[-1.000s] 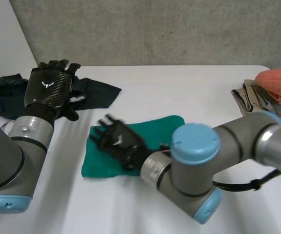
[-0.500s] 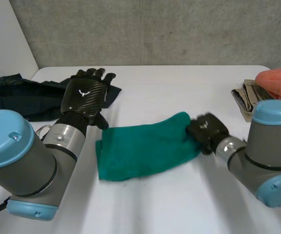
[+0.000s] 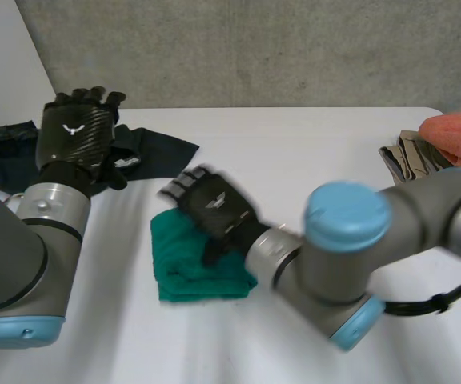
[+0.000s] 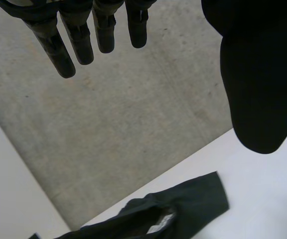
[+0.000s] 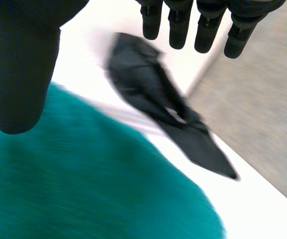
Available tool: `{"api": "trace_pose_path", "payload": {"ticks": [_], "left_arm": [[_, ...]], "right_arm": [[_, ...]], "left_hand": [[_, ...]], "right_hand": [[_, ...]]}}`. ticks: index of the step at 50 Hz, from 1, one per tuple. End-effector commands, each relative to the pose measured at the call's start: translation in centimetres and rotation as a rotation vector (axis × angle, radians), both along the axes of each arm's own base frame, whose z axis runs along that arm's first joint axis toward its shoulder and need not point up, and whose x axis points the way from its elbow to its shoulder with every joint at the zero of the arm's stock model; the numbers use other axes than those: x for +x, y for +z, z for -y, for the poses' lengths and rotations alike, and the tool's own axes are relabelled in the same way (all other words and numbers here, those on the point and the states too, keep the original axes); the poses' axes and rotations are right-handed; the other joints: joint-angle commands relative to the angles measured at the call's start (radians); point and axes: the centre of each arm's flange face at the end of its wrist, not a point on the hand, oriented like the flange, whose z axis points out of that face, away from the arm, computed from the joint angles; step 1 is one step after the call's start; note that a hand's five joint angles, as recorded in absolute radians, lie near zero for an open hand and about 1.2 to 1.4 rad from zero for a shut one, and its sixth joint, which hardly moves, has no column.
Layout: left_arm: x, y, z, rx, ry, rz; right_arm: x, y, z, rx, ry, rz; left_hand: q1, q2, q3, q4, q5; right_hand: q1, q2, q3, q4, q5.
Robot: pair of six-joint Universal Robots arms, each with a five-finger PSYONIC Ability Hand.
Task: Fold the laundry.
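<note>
A green cloth (image 3: 192,270) lies in a thick, loosely folded bundle on the white table (image 3: 302,148), toward the near edge and a little to the robot's left of the middle. Its edges are uneven and rumpled.

The right hand (image 3: 214,210) is stretched across from the right arm, above the far right part of the bundle. Its fingers (image 5: 179,22) are straight and side by side, the thumb held apart, and nothing is pinched between them. In the right wrist view the green cloth (image 5: 83,189) spreads beneath the palm. Whether the palm rests on it or hangs just over it cannot be told.

The left hand (image 3: 74,138) is raised at the table's far left, back of the hand toward the head camera. Its fingers (image 4: 78,37) are straight and slightly fanned, the thumb well clear of them, holding nothing.

Behind and beneath that hand a dark garment (image 3: 160,152) lies crumpled and bunched up, one pointed end reaching toward the table's middle. It also appears beyond the fingertips in both wrist views (image 4: 183,209) (image 5: 158,99).

At the far right edge of the table sits a small pile: an orange cloth (image 3: 458,132) on top of a beige cloth (image 3: 410,160).

A rough grey concrete wall (image 3: 254,48) runs behind the table, meeting a plain white wall (image 3: 6,72) at the left.
</note>
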Motion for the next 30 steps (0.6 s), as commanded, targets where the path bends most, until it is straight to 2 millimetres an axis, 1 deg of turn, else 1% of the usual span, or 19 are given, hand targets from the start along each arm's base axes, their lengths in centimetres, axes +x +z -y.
{"api": "trace_pose_path", "payload": {"ticks": [1, 3, 4, 5, 7, 8, 9, 10, 12, 13, 16, 20, 26, 30], "left_arm": [[-4.0, -1.6, -1.8, 0.083, -0.146, -0.051], [-4.8, -2.1, -2.4, 0.122, -0.176, -0.05], [-5.1, -2.5, -2.6, 0.145, -0.186, -0.045], [-5.5, -3.6, -2.8, 0.2, -0.197, -0.03], [-5.8, -4.8, -2.9, 0.257, -0.197, -0.009], [-5.8, -5.5, -2.8, 0.287, -0.192, 0.006], [-5.7, -6.9, -2.8, 0.346, -0.18, 0.039], [-5.6, -7.7, -2.9, 0.38, -0.172, 0.06], [-5.4, -8.7, -3.0, 0.424, -0.157, 0.089], [-5.1, -9.6, -3.2, 0.465, -0.135, 0.122], [-4.3, -10.7, -3.4, 0.514, -0.09, 0.159], [-3.7, -10.9, -3.2, 0.525, -0.063, 0.169], [-3.4, -11.1, -3.6, 0.524, -0.072, 0.236], [-3.2, -10.9, -3.3, 0.506, -0.075, 0.281]], "right_arm": [[-6.1, 3.8, 5.7, 0.186, -0.245, 0.115], [-6.5, 3.5, 5.7, 0.236, -0.259, 0.097], [-6.5, 2.7, 5.5, 0.285, -0.253, 0.072], [-6.5, 2.1, 5.5, 0.306, -0.252, 0.056], [-6.3, 1.1, 5.7, 0.34, -0.252, 0.03], [-6.0, 0.3, 5.9, 0.366, -0.25, 0.014], [-5.9, -0.2, 6.0, 0.381, -0.245, 0.006], [-5.8, -0.5, 6.1, 0.392, -0.239, 0.0], [-5.5, -1.6, 6.1, 0.441, -0.216, -0.025], [-5.4, -1.9, 6.1, 0.458, -0.208, -0.032], [-4.8, -3.3, 5.9, 0.508, -0.179, -0.064], [-3.8, -4.5, 5.1, 0.533, -0.15, -0.102], [-3.3, -5.2, 5.4, 0.496, -0.148, -0.139], [-3.6, -4.5, 5.9, 0.393, -0.189, -0.187]], "left_hand": [[0.003, -0.012, -0.018, -0.009, -0.028], [0.003, -0.012, -0.018, -0.008, -0.028], [0.003, -0.012, -0.018, -0.008, -0.028], [0.009, -0.006, -0.012, -0.003, -0.022], [0.012, -0.003, -0.009, 0.0, -0.019], [0.017, 0.002, -0.004, 0.006, -0.013], [0.02, 0.005, -0.001, 0.009, -0.01], [0.02, 0.005, -0.001, 0.009, -0.01], [0.02, 0.005, -0.001, 0.009, -0.01], [0.02, 0.005, -0.001, 0.009, -0.01], [0.029, 0.014, 0.008, 0.018, -0.001], [0.038, 0.023, 0.017, 0.027, 0.007], [0.038, 0.023, 0.017, 0.027, 0.007], [0.038, 0.023, 0.017, 0.027, 0.007]], "right_hand": [[-0.057, -0.043, -0.041, -0.037, -0.047], [-0.057, -0.043, -0.041, -0.037, -0.047], [-0.057, -0.043, -0.041, -0.037, -0.047], [-0.057, -0.043, -0.041, -0.037, -0.047], [-0.057, -0.043, -0.041, -0.037, -0.047], [-0.057, -0.043, -0.041, -0.037, -0.047], [-0.057, -0.043, -0.041, -0.037, -0.047], [-0.057, -0.043, -0.041, -0.037, -0.047], [-0.057, -0.043, -0.041, -0.037, -0.047], [-0.057, -0.043, -0.041, -0.037, -0.047], [-0.057, -0.043, -0.041, -0.037, -0.047], [-0.057, -0.043, -0.041, -0.037, -0.047], [-0.057, -0.043, -0.041, -0.037, -0.047], [-0.057, -0.043, -0.041, -0.037, -0.047]]}}
